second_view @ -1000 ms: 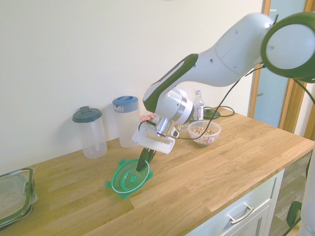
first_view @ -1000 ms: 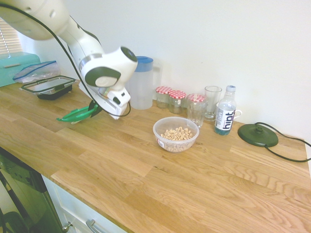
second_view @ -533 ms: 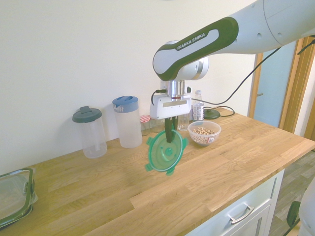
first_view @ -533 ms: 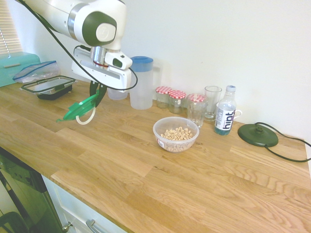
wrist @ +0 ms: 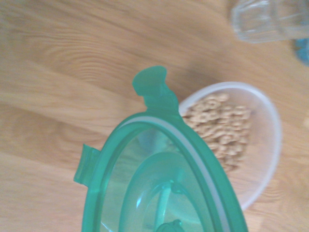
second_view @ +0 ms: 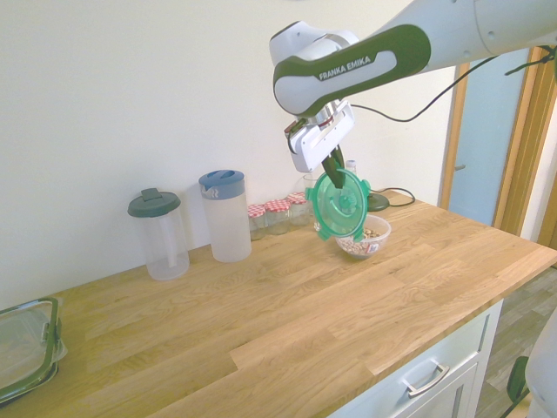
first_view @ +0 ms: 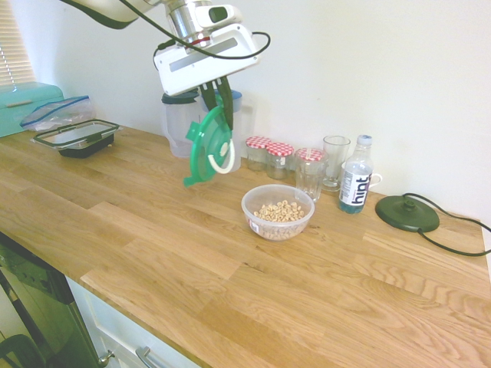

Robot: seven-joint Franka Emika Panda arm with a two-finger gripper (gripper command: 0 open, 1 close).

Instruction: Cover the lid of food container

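Note:
The round green lid [first_view: 208, 149] hangs on edge in the air, gripped at its upper rim by my gripper [first_view: 215, 97], which is shut on it. It sits high above the counter, to the left of and above the food container [first_view: 278, 211], a clear round bowl of pale cereal rings. From the other side the lid [second_view: 341, 204] partly overlaps the food container [second_view: 366, 239] behind it. Close up, the lid [wrist: 159, 183] fills the wrist view with the food container [wrist: 232, 140] beyond it.
Behind the bowl stand red-checked jars [first_view: 268, 156], drinking glasses [first_view: 322, 166] and a water bottle [first_view: 355, 176]. A black round base [first_view: 406, 213] with a cable lies at the right. Two pitchers [second_view: 224, 214] stand by the wall, and a dark-rimmed rectangular container [first_view: 78, 137] sits far left.
The arm has lifted the lid off the counter and carried it up and toward the bowl; the lid now hangs nearly vertical close to the bowl.

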